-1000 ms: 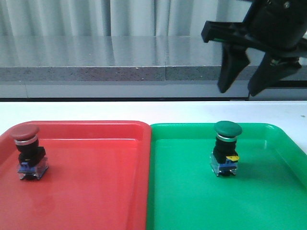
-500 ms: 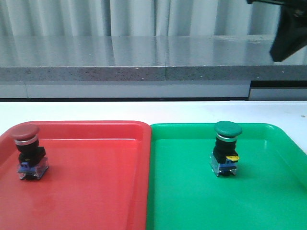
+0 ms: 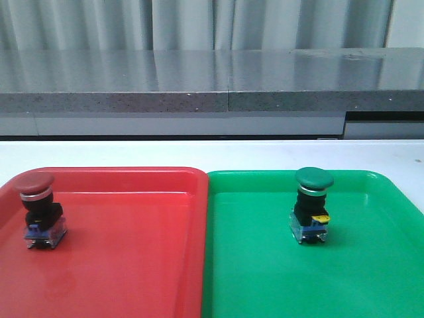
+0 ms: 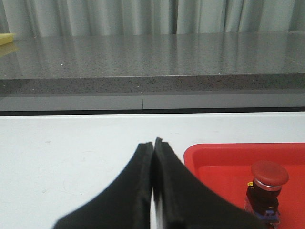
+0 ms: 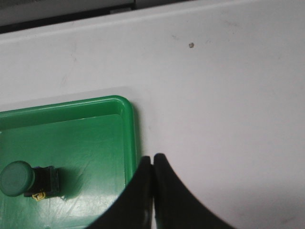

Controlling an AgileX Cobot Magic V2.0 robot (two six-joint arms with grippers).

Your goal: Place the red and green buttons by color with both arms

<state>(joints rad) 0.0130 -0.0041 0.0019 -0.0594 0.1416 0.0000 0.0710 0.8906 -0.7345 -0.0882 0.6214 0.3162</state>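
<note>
The red button (image 3: 36, 209) stands upright at the left side of the red tray (image 3: 132, 252); the left wrist view also shows this red button (image 4: 267, 188). Upright in the green tray (image 3: 265, 265) stands the green button (image 3: 313, 202), seen from above in the right wrist view as the green button (image 5: 21, 180). My left gripper (image 4: 153, 143) is shut and empty, over the white table beside the red tray's corner (image 4: 200, 150). My right gripper (image 5: 152, 158) is shut and empty, high above the green tray's rim (image 5: 129, 138). Neither gripper shows in the front view.
The two trays lie side by side on a white table (image 3: 212, 154). Behind the table runs a grey stone ledge (image 3: 199, 79) with curtains above it. A small speck (image 5: 191, 46) marks the table beyond the green tray.
The right gripper, hanging open at the upper right one second ago, has risen and left the front view. Both buttons have stayed where they were.
</note>
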